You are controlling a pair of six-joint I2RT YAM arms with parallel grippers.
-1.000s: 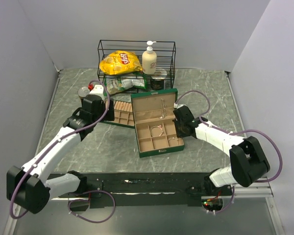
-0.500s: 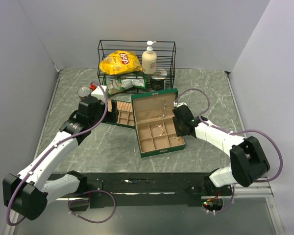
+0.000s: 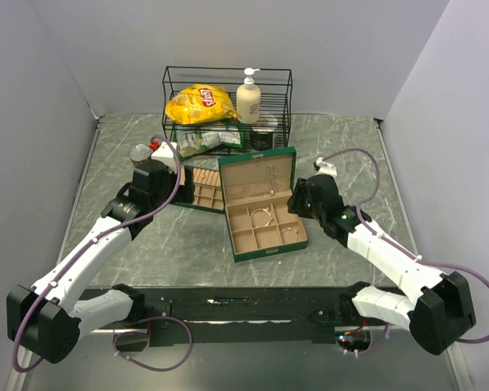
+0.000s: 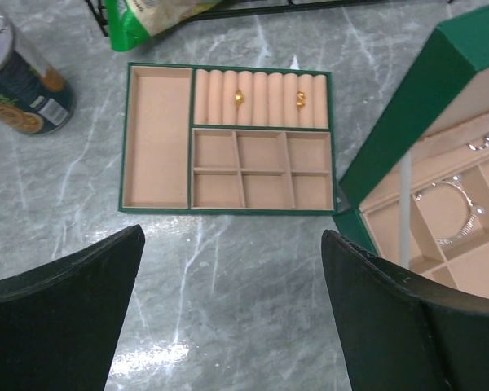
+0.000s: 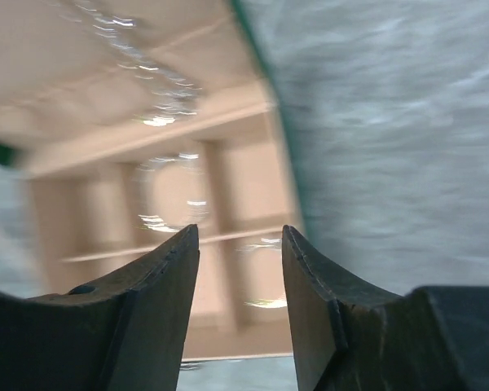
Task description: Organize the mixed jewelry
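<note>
while overhead hides them, left wrist shows gold rings [image 4: 239,97].

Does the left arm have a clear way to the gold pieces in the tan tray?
Probably yes. The left gripper hangs open near the tan tray, and the two gold pieces sit exposed in its roll slots, nothing covering them. The can stands off to one side.

Open: left hand [image 4: 232,236] wide, right hand [image 5: 239,236] partly.
</note>
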